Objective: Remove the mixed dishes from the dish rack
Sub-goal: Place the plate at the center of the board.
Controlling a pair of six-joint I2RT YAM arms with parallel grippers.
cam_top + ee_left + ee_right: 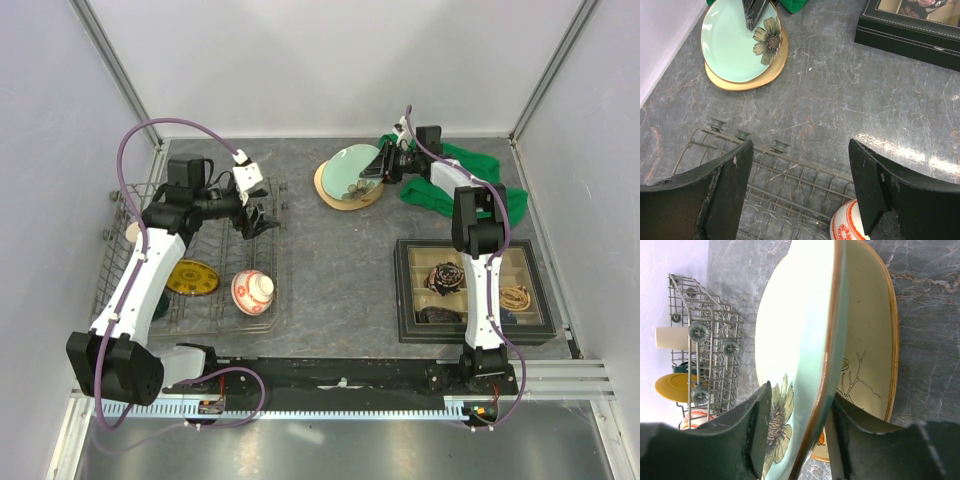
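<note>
The grey wire dish rack (215, 300) stands at the left. In it are a yellow-gold patterned plate (192, 278), a red-and-white bowl (253, 292) and a beige cup (133, 232). The dark green mug is hidden under my left arm. My left gripper (262, 218) hangs open and empty over the rack's far right part, with the bowl (847, 225) just below its right finger. My right gripper (378, 165) is opening around the rim of the pale green flower plate (352, 172). It is letting go of the plate, which leans on a cream plate (870, 330) lying on the table.
A black compartmented tray (402, 290) with small items sits at the right, beside my right arm. A green cloth (470, 185) lies at the back right. The cream plate (340, 198) lies at the back centre. The enclosure walls stand close behind.
</note>
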